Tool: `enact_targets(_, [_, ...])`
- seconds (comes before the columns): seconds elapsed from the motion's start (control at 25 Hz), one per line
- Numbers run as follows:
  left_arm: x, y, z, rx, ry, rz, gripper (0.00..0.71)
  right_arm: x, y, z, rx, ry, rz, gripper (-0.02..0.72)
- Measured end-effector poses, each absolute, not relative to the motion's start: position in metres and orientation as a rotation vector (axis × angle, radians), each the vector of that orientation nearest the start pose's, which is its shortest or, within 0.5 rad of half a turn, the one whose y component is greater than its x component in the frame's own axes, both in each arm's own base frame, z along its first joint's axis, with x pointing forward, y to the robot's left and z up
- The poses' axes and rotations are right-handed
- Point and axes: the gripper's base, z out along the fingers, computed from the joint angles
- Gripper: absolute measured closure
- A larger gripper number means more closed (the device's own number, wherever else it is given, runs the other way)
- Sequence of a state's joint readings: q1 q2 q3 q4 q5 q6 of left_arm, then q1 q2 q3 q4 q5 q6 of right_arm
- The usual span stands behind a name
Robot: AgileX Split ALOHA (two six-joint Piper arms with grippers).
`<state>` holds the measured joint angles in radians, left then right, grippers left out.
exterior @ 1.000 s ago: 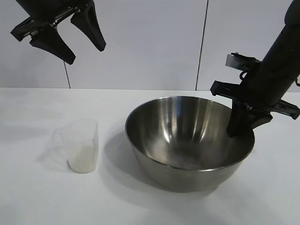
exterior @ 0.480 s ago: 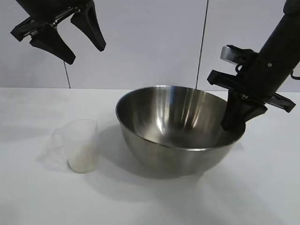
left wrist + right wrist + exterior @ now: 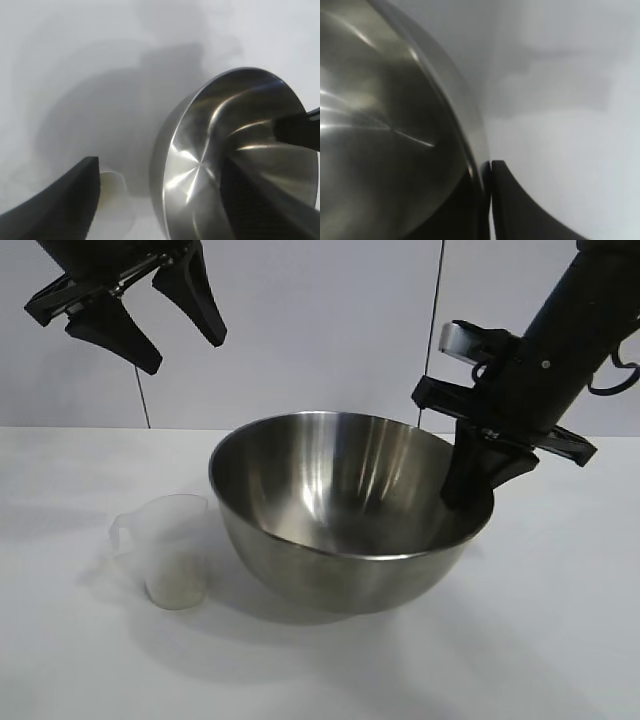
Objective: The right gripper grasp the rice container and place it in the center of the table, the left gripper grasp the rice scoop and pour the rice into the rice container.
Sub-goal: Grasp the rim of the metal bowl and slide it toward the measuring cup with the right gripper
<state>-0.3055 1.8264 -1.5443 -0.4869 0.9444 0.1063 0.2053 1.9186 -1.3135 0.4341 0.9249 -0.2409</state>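
Observation:
The rice container, a wide shiny steel bowl, is near the middle of the white table, tilted with its left rim higher. My right gripper is shut on its right rim, one finger inside the bowl and one outside. The right wrist view shows the rim pinched at the right gripper. The rice scoop, a small clear cup with white rice in its bottom, stands just left of the bowl. My left gripper hangs open and empty high above the scoop, which shows below it beside the bowl.
A pale panelled wall runs behind the table. Bare white tabletop lies in front of the bowl and to its right. The gap between the scoop and the bowl's side is narrow.
My right gripper has carried the bowl leftward toward the table's middle, and the bowl now sits close to the scoop. The left gripper and the scoop have not moved.

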Motion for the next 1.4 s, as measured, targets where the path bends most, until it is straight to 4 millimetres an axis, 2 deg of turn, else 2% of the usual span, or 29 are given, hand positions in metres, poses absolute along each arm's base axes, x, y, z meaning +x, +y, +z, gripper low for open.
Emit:
enact_targets(0.28, [0.370,-0.153,0.285,0.280,2.669,-0.678,0.213,0.362,0.104,0.184,-0.301,2.965,0.427,0.692])
enact_targets(0.4, [0.370,-0.153,0.285,0.280,2.669,-0.678,0.213,0.364,0.104,0.181,-0.282,2.957,0.425,0.692])
enact_targets(0.6, [0.370,-0.153,0.285,0.280,2.669,-0.678,0.213,0.366,0.106,0.160,-0.225,3.008,0.463,0.692])
enact_targets(0.84, [0.370,-0.153,0.285,0.280,2.669,-0.678,0.213,0.367,0.107,0.159,-0.211,2.999,0.473,0.689])
enact_targets(0.92, [0.370,-0.153,0.285,0.280,2.669,-0.678,0.213,0.367,0.108,0.160,-0.197,3.000,0.494,0.643])
enact_targets(1.12, [0.370,-0.153,0.285,0.280,2.669,-0.678,0.213,0.365,0.109,0.160,-0.194,3.017,0.511,0.379])
enact_targets(1.24, [0.370,-0.153,0.285,0.280,2.669,-0.678,0.213,0.365,0.109,0.160,-0.198,3.020,0.509,0.325])
enact_targets(1.4, [0.370,-0.153,0.285,0.280,2.669,-0.678,0.213,0.370,0.108,0.171,-0.223,3.036,0.474,0.313])
